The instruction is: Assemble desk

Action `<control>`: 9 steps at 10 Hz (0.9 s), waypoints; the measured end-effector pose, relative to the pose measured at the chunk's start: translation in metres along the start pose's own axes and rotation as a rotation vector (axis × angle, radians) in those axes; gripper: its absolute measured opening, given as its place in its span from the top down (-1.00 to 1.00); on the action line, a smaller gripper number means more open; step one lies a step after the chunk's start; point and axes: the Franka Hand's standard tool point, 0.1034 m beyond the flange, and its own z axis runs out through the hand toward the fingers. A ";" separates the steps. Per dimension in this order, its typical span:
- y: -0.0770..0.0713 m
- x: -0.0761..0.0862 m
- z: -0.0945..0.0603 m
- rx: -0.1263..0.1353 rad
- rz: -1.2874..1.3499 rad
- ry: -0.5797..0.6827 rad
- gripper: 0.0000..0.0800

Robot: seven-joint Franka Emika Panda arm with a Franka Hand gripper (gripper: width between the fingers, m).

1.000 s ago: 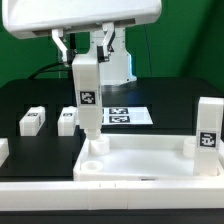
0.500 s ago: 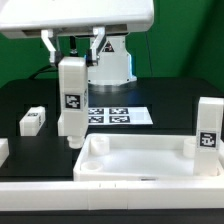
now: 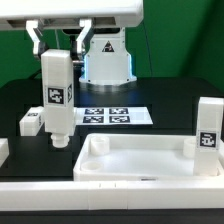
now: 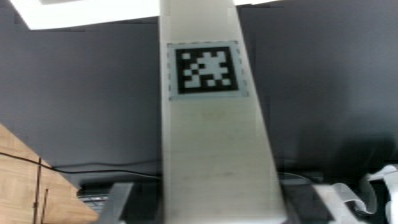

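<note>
My gripper is shut on a square white desk leg and holds it upright, tag facing the camera. The leg's round lower end hangs just above the black table, to the exterior view's left of the slab's near-left corner socket. The white desk slab with its raised rim lies at the front. In the wrist view the held leg fills the middle, between my gripper's dark fingers. A second leg stands upright at the right. A third leg lies flat at the left.
The marker board lies flat on the table behind the slab. A white piece shows at the exterior view's far left edge. The robot's base stands at the back. Anything behind the held leg is hidden.
My gripper has carried the leg to the exterior view's left, away from the slab's corner socket, from above the slab to over the black table.
</note>
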 end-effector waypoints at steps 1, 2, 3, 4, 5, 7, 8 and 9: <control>-0.008 -0.003 0.002 0.002 0.013 0.005 0.27; -0.016 -0.004 0.007 -0.008 0.005 0.033 0.27; -0.021 -0.007 0.012 -0.020 -0.003 0.057 0.27; -0.025 -0.014 0.016 -0.020 -0.004 0.049 0.27; -0.025 -0.020 0.018 -0.025 -0.007 0.046 0.27; -0.028 -0.028 0.021 -0.024 -0.009 0.033 0.27; -0.028 -0.031 0.021 -0.021 -0.010 0.024 0.27; -0.027 -0.034 0.021 -0.018 -0.008 0.013 0.27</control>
